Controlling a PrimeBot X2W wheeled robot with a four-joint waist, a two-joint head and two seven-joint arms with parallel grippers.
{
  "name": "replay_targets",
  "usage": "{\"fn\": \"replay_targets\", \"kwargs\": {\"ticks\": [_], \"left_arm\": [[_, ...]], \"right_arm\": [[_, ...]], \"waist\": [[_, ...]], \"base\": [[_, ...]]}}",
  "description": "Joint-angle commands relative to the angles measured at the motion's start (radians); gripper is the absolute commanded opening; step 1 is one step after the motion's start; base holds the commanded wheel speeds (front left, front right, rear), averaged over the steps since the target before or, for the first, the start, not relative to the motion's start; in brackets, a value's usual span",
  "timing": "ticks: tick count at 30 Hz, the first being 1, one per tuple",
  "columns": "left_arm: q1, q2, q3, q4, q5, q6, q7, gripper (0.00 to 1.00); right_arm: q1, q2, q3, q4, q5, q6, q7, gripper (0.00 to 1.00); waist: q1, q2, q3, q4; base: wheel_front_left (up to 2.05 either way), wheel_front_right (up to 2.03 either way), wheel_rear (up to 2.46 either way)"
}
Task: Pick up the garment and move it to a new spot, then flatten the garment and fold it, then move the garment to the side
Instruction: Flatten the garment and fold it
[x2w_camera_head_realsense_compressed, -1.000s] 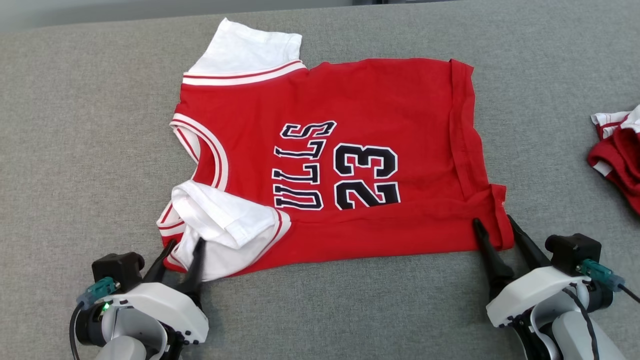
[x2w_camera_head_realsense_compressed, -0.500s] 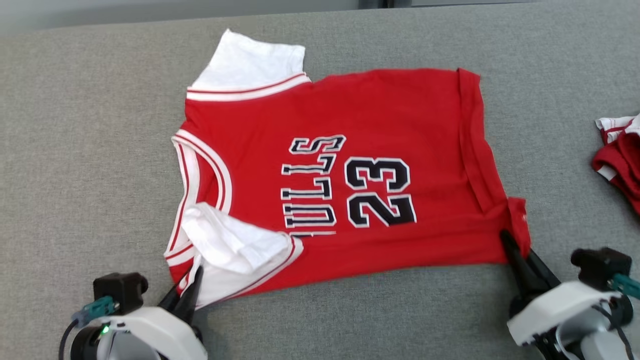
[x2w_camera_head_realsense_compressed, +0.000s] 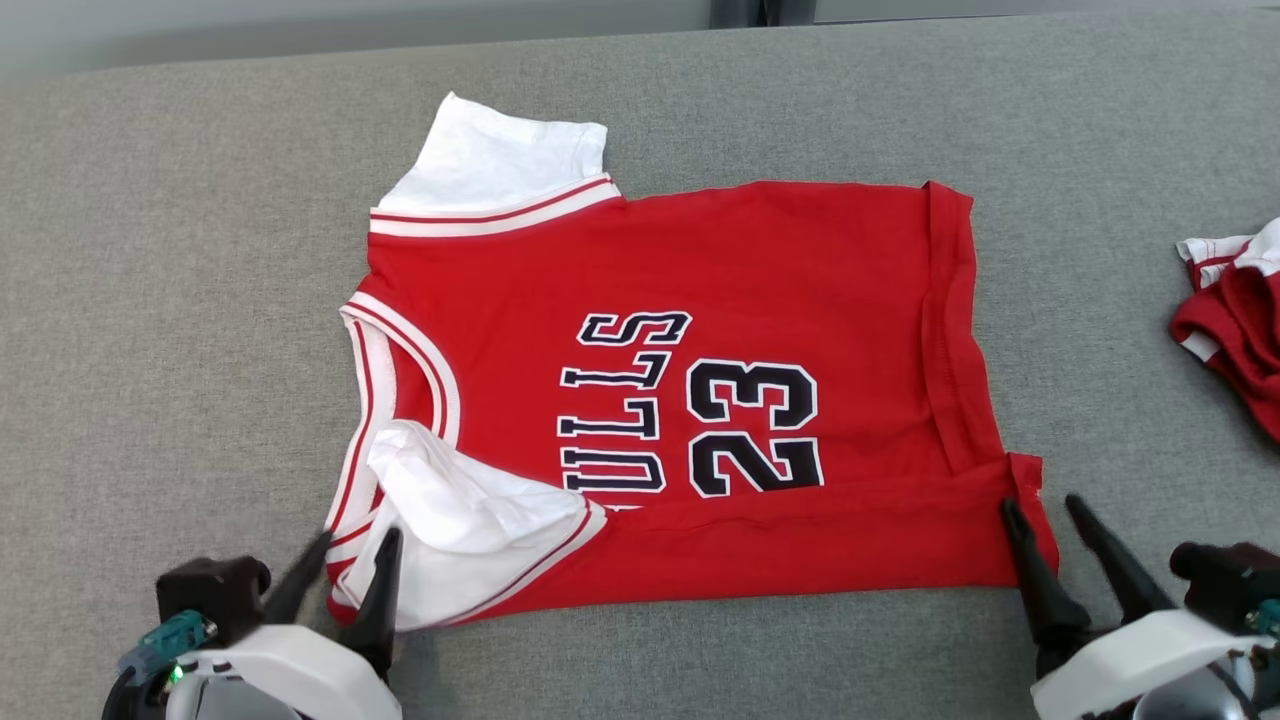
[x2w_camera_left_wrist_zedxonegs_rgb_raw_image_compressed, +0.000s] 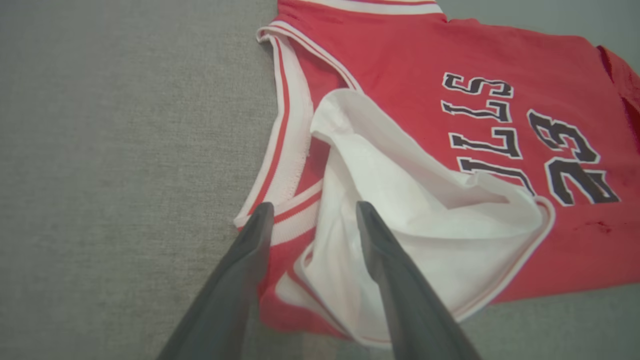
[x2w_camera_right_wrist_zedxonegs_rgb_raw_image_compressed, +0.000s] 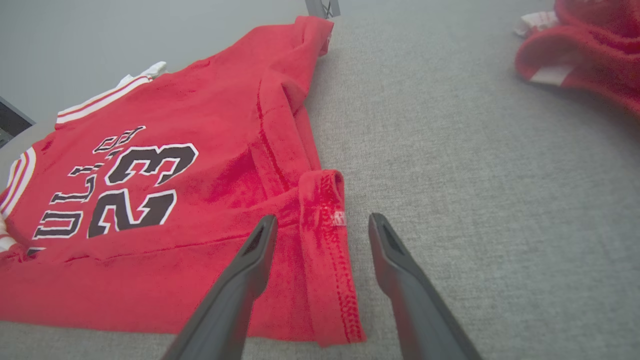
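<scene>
Lying front-up on the grey surface (x2w_camera_head_realsense_compressed: 180, 300), the jersey (x2w_camera_head_realsense_compressed: 700, 400) was spread near the middle, with its collar toward the robot's left and its hem toward the right. The left gripper (x2w_camera_head_realsense_compressed: 358, 536) stood at the near collar-side corner with its jaws apart and nothing held; its fingers straddled the crumpled white sleeve (x2w_camera_head_realsense_compressed: 470, 500), which lay doubled over the red body. The right gripper (x2w_camera_head_realsense_compressed: 1040, 503) stood at the near hem corner (x2w_camera_head_realsense_compressed: 1025, 470), jaws likewise apart and empty, with one finger over the cloth and the other over bare surface. Whether any fingertip touched the cloth could not be told. The flattening appeared unfinished: the sleeve was bunched and the hem was turned back along its edge. Several faults were judged possible. If the left jaws closed here, they could take the loose sleeve layer alone, so a lift would drag the sleeve and leave the shoulder behind. The right jaws could pinch only the turned-back hem, or slip off its edge, because the corner sat narrowly between the fingers. Unequal grips would skew any fold. A second garment (x2w_camera_head_realsense_compressed: 1235, 330) lay well apart at the right, and a sideways move there could snag it.
</scene>
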Motion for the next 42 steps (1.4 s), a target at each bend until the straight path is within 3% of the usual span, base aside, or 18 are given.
{"fn": "replay_targets", "kwargs": {"ticks": [1,13,30,34,42], "left_arm": [[-0.026,-0.004,0.01,0.001,0.019,0.009,-0.027,1.0],[-0.157,-0.03,0.019,-0.013,0.197,0.051,-0.287,1.0],[-0.234,-0.025,0.004,-0.045,0.257,0.066,-0.318,1.0],[-0.325,-0.025,0.004,-0.038,0.248,0.035,-0.317,1.0],[-0.758,-0.043,-0.026,0.228,0.18,-0.154,-0.203,1.0]], "right_arm": [[-0.02,0.003,-0.009,-0.011,-0.008,0.0,-0.015,1.0],[-0.099,0.028,-0.081,-0.128,-0.144,0.0,-0.173,1.0],[-0.1,0.057,-0.108,-0.192,-0.178,0.0,-0.149,1.0],[-0.119,0.059,-0.101,-0.196,-0.173,0.0,-0.15,1.0],[-0.193,0.056,-0.054,-0.18,-0.153,0.0,-0.172,1.0]], "waist": [[0.0,-0.0001,-0.002,-0.002],[0.0,-0.0001,-0.048,0.0],[0.0,-0.0001,-0.052,0.005],[0.0,-0.0001,-0.017,-0.003],[0.0,-0.0001,0.119,-0.069]], "base": [[0.0,0.0,0.0],[0.0,0.0,0.0],[0.0,0.0,0.0],[0.0,0.0,0.0],[0.0,0.0,0.0]]}}
